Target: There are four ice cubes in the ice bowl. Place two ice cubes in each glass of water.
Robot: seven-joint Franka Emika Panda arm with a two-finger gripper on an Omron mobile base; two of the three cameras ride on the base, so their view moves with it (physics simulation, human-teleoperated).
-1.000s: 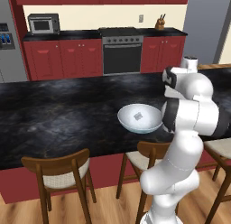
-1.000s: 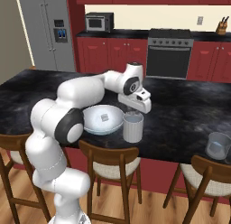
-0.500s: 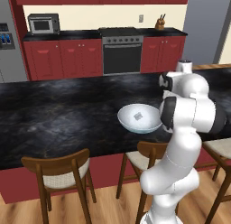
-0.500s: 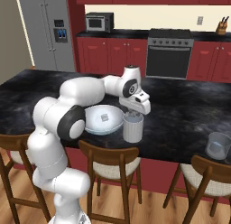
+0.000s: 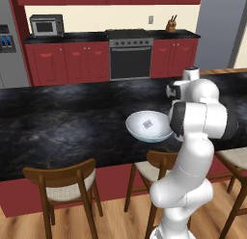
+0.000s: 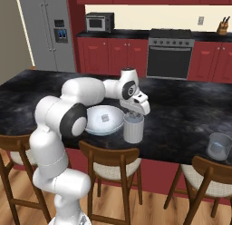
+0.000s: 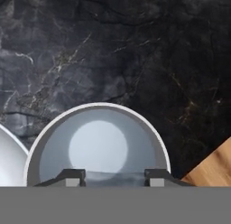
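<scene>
1. Claw [image 6: 132, 114] at centre of the right base view, pointed down just above the translucent greyish-white cylindrical tumbler [image 6: 133, 129], at the end of the white robot arm [image 6: 81, 95] that reaches in from the left of the frame.
2. Seen along the hand: claw [image 7: 115, 178] at bottom centre, two dark fingertips [image 7: 74, 177] set apart, both over the open top of the tumbler [image 7: 97, 146], whose round mouth takes up the lower middle of the frame.
3. Pale strip between the fingertips; cannot tell whether a cube is pinched there or the gap is bare.
4. Wide shallow glossy bluish-white bowl [image 6: 104, 120] on the black marbled table [image 6: 181, 106], just left of the tumbler in the right base view, close beside it; touching or not, cannot tell.
5. Same bowl [image 5: 148, 126] at centre of the left base view, partly covered at its right edge by the arm [image 5: 200, 117].
6. Small pale grey ice cube [image 6: 106, 118] lying in the middle of the bowl; same cube [image 5: 147, 123] visible in the left base view. More than one there: too small to tell.
7. White curve of the bowl's rim [image 7: 11, 151] at lower left of the hand view, beside the tumbler.
8. Second translucent tumbler [image 6: 219, 146] upright at lower right of the right base view, near the table's front edge, well apart from the first.
9. Wooden chairs with pale seats [image 6: 111, 158] along the table's near side.
</scene>
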